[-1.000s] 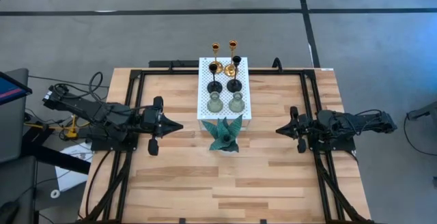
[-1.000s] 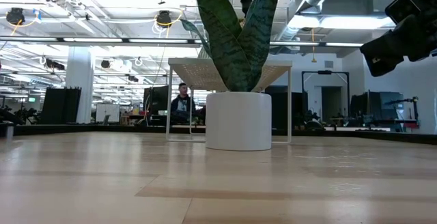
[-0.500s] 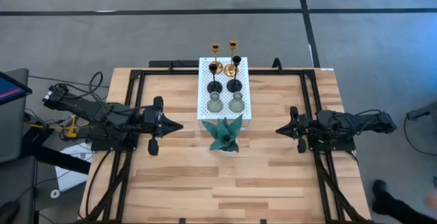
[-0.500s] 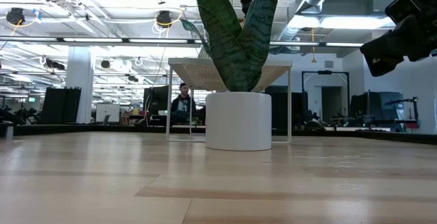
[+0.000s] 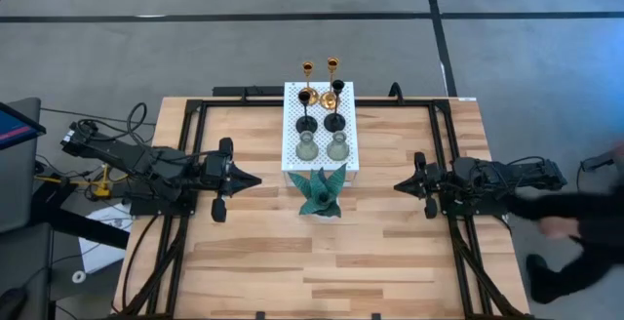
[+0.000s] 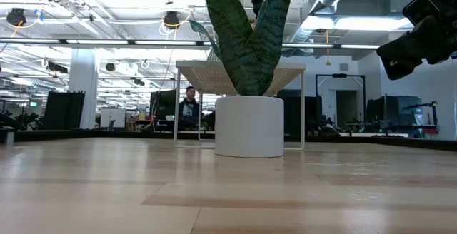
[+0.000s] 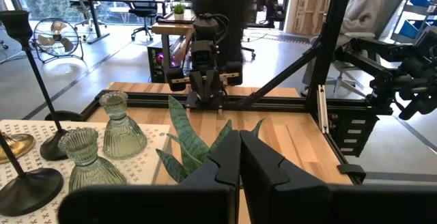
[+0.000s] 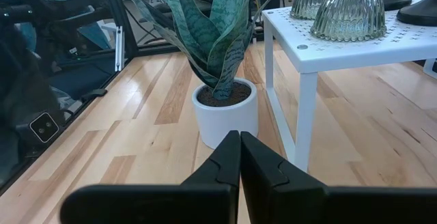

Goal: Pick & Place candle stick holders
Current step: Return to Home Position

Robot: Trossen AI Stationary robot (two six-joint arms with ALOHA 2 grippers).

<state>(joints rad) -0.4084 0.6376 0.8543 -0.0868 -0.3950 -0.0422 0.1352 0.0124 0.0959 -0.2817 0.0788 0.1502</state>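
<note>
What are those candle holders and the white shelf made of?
The squat pair looks like ribbed clear glass, tinted grey-green: light passes through. The black pair looks like matte painted metal, perhaps. The gold pair shines like polished brass-toned metal. The shelf seems white-coated metal, its top dotted with holes.

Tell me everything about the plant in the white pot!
The plant has stiff, pointed leaves, dark green with paler bands, standing upright from dark soil in a round white pot. From above the leaves spread like a star. The pot stands on the wooden table, right beside the white shelf, near one leg. The left gripper and right gripper sit off to either side, jaws shut, touching nothing.
</note>
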